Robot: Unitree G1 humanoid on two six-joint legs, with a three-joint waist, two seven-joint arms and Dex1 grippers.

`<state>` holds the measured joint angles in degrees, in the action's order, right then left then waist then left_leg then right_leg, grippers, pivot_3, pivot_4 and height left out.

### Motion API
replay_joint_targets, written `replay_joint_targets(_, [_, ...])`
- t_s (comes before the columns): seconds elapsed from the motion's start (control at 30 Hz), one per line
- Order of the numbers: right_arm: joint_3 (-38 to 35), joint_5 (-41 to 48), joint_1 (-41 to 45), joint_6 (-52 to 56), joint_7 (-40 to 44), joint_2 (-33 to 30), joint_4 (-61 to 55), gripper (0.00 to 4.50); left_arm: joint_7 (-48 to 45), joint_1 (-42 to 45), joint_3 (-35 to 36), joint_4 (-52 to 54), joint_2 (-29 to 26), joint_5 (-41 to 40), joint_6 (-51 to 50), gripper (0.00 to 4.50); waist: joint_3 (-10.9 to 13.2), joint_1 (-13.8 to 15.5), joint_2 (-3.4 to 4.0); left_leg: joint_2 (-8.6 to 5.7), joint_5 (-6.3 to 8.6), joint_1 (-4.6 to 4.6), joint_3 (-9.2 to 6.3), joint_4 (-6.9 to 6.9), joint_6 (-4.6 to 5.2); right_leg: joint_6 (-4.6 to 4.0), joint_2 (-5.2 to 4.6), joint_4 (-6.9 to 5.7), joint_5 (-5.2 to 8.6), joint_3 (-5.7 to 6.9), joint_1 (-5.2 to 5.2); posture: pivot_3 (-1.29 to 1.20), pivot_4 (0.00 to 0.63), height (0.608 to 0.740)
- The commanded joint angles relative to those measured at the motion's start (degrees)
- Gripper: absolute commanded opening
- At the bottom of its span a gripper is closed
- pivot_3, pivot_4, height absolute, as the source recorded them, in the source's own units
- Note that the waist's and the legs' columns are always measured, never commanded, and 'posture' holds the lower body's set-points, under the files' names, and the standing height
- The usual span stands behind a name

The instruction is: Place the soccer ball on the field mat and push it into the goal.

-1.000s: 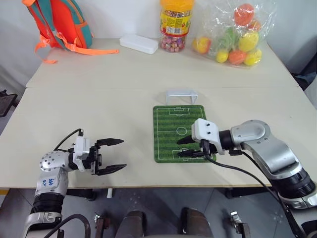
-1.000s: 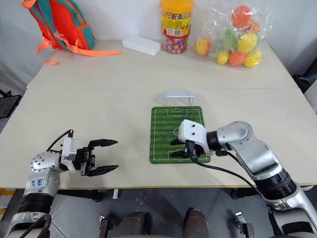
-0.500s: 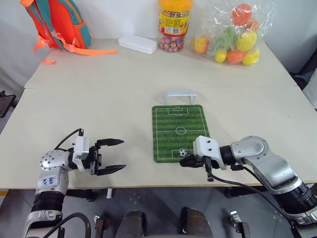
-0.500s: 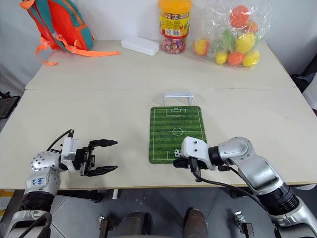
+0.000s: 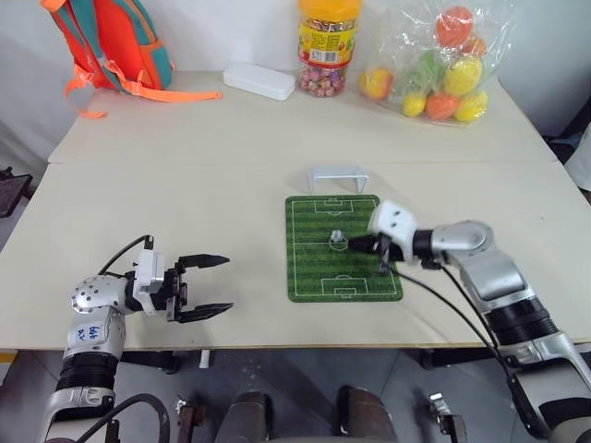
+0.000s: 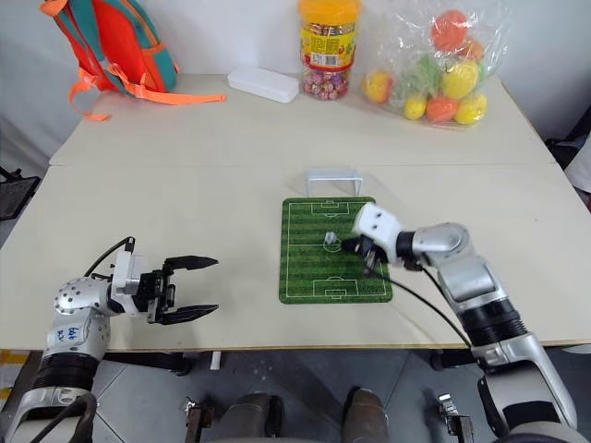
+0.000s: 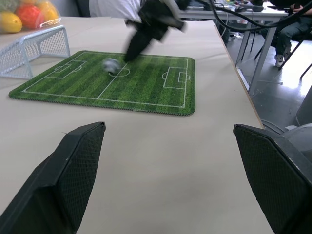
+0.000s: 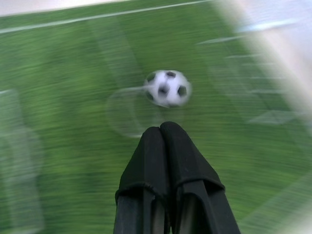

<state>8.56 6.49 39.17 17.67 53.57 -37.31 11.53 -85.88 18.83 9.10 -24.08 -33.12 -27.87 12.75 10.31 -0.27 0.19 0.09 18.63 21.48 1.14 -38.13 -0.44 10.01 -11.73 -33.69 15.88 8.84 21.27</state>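
The soccer ball [image 5: 338, 238] [image 8: 167, 88] lies on the field mat [image 5: 343, 269] near its centre circle. Just to the right of the ball, my right gripper [image 5: 353, 244] is shut with nothing held, its fingertips [image 8: 161, 131] pressed together a little short of the ball. The white goal [image 5: 338, 176] stands on the table at the mat's far end, its mouth facing the mat. My left gripper [image 5: 214, 286] hovers open and empty over the near left of the table, far from the mat. In the left wrist view the ball [image 7: 111, 65] and goal [image 7: 30, 47] appear beyond the open fingers.
A white oblong case [image 5: 259, 81], a candy jar [image 5: 328, 46] and a bag of coloured plastic balls [image 5: 436, 63] line the table's far edge. An orange backpack [image 5: 113, 44] lies at the far left corner.
My right gripper shut, drew back near the mat's front edge, then swept forward over the mat. The ball has moved from the near penalty area up to the centre circle. The left arm stayed put.
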Motion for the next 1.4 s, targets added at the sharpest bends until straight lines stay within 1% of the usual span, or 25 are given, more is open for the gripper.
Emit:
replay_joint_targets(0.03, [-3.13,1.46,0.19,-0.21,-0.58,-0.16,-1.5,0.08,-0.24,1.41,0.75,-0.78,-0.7,-0.12,0.93,4.5,0.0,-0.01,0.0,0.01,0.0,0.0,0.0,0.02,0.0,0.0,0.01,0.01,0.0,0.01,0.0,0.0,0.15,0.74])
replay_joint_targets(0.2, [-4.96,2.66,-0.99,1.11,0.88,-1.5,-3.69,0.08,0.47,3.33,0.3,-2.75,-0.62,0.59,0.22,4.5,0.0,-0.13,0.0,0.01,0.0,0.01,0.09,0.06,0.01,0.0,0.01,0.03,0.0,-0.01,0.05,0.0,0.15,0.74])
replay_joint_targets(0.27, [-6.57,3.67,-1.72,0.23,1.75,-2.62,-4.01,0.08,4.13,4.96,0.71,-4.65,-0.97,1.82,-1.88,4.5,0.0,-0.1,0.0,0.01,0.0,0.01,0.1,0.04,0.0,0.0,0.01,0.02,0.0,-0.02,0.05,0.0,0.15,0.74])
replay_joint_targets(0.4, [-8.63,4.98,-3.42,-2.85,4.64,-5.1,-1.84,0.08,7.98,6.72,1.69,-6.47,-0.75,2.44,-2.2,4.5,0.01,-0.01,-0.01,0.0,0.01,0.01,0.12,0.02,0.02,0.0,0.0,0.01,0.0,-0.05,0.05,0.0,0.15,0.74])
replay_joint_targets(0.47, [-9.41,5.18,-4.24,-4.97,6.13,-6.28,-0.06,0.08,10.4,7.26,2.12,-7.04,-0.5,3.13,-1.64,4.5,0.01,-0.03,-0.01,0.0,0.01,0.01,0.12,0.05,0.02,0.0,0.01,0.02,0.0,-0.05,0.06,0.0,0.15,0.74])
replay_joint_targets(0.5, [-11.76,7.7,-5.49,-8.3,9.11,-6.41,2.0,0.08,13.55,7.65,2.97,-7.92,-0.64,4.0,-1.29,4.5,0.01,-0.04,-0.01,0.01,0.01,0.01,0.12,0.06,0.01,0.0,0.01,0.02,0.0,-0.04,0.07,0.0,0.15,0.74])
replay_joint_targets(0.57, [-14.08,8.85,-6.69,-13.17,11.69,-7.32,6.69,0.08,17.62,8.26,4.53,-9.39,-0.71,4.67,0.01,4.5,0.03,-0.03,-0.05,0.01,0.01,0.0,0.12,0.05,0.01,0.0,0.02,0.02,0.0,-0.04,0.06,0.0,0.15,0.74])
replay_joint_targets(0.67, [-16.79,9.52,-6.36,-20.51,13.86,-7.99,14.19,0.58,19.97,8.26,6.41,-9.1,-0.32,3.42,0.84,4.5,0.03,-0.16,-0.06,-0.01,0.01,0.0,0.18,0.04,0.02,0.0,0.0,0.04,0.0,-0.09,0.05,0.0,0.15,0.74])
replay_joint_targets(0.7, [-17.35,10.02,-6.23,-21.81,14.87,-8.04,15.65,0.86,20.19,8.11,6.77,-8.73,-0.24,3.01,0.67,4.5,0.03,-0.21,-0.06,-0.01,0.01,0.0,0.18,0.04,0.02,0.0,0.0,0.04,0.0,-0.09,0.06,0.0,0.15,0.74])
replay_joint_targets(0.8, [-18.52,11.07,-6.77,-25.11,20.12,-9.59,20.92,1.79,19.42,5.81,7.86,-6.3,-0.59,1.68,0.49,4.5,0.03,-0.46,-0.06,0.02,0.01,-0.02,0.18,0.05,0.01,0.0,0.01,0.02,0.0,-0.09,0.05,0.0,0.15,0.74])
replay_joint_targets(0.83, [-18.41,10.76,-7.32,-26.39,22.2,-10.6,22.96,2.16,19.2,4.42,8.19,-5.56,-1.06,1.6,0.6,4.5,0.03,-0.62,-0.06,0.02,0.01,-0.02,0.18,0.05,0.01,0.0,0.01,0.02,0.0,-0.09,0.05,0.0,0.15,0.74])
replay_joint_targets(0.93, [-18.73,11.57,-7.46,-27.57,28.16,-12.71,28.35,3.02,20.73,1.13,9.03,-3.3,-2.34,1.46,-2.39,4.5,0.03,-1.31,-0.06,0.02,0.01,-0.02,0.19,0.1,0.02,0.0,0.01,0.05,0.0,-0.09,0.05,0.0,0.15,0.74])
replay_joint_targets(0.97, [-18.99,11.66,-6.86,-27.74,28.7,-13.07,30.16,3.31,20.49,0.25,9.45,-2.43,-2.57,0.79,-2.79,4.5,0.04,-1.35,-0.06,0.02,0.01,-0.03,0.19,0.1,0.02,0.0,0.01,0.04,0.0,-0.09,0.05,0.0,0.15,0.74])
replay_joint_targets(1.07, [-19.92,11.47,-4.95,-29.48,29.23,-13.93,35.68,4.38,19.78,-2.27,11.55,-0.1,-3.49,-1.71,-5.07,4.5,0.04,-1.45,-0.06,0.03,0.01,-0.03,0.19,0.02,0.02,0.0,0.01,0.03,0.0,-0.1,0.03,0.0,0.15,0.74])
replay_joint_targets(1.1, [-20.36,11.45,-4.87,-29.41,29.21,-14.25,36.97,4.45,18.76,-3.44,12.73,0.35,-4.01,-3.11,-6.1,4.5,0.04,-1.49,-0.06,0.03,0.01,-0.05,0.22,0.0,0.02,0.0,0.0,0.01,0.0,-0.14,0.03,0.0,0.15,0.74])
replay_joint_targets(1.17, [-22.51,14.1,-4.33,-28.64,32.23,-14.14,39.39,4.45,17.18,-5.16,13.92,1.33,-4.61,-4.74,-7.62,4.5,0.04,-1.54,-0.06,0.07,0.01,-0.14,0.28,-0.03,0.02,-0.02,0.02,-0.04,-0.02,-0.22,0.0,0.0,0.15,0.74])
replay_joint_targets(1.2, [-22.75,14.05,-4.21,-28.66,32.41,-14.47,40.41,4.45,16.91,-5.74,14.23,1.83,-4.77,-5.24,-8.38,4.5,0.04,-1.5,-0.06,0.08,0.01,-0.19,0.29,-0.01,0.01,-0.02,0.02,-0.05,-0.02,-0.22,-0.02,0.0,0.15,0.74])
replay_joint_targets(1.33, [-23.67,13.54,-4.64,-29.05,31.38,-15.1,41.97,4.45,16.84,-7.29,15.32,3.13,-4.97,-6.27,-10.35,4.5,0.04,-1.31,-0.05,0.08,0.01,-0.21,0.32,-0.01,0.01,-0.03,0.02,-0.05,-0.02,-0.26,-0.03,0.0,0.15,0.74])
replay_joint_targets(1.4, [-24.83,14.1,-5.85,-28.4,29.77,-15.08,40.73,4.45,15.93,-8.17,15.07,3.75,-5.45,-5.89,-10.23,4.5,0.04,-1.27,-0.05,0.08,0.01,-0.21,0.32,-0.03,0.01,-0.03,0.02,-0.05,-0.02,-0.26,-0.03,0.0,0.15,0.74])
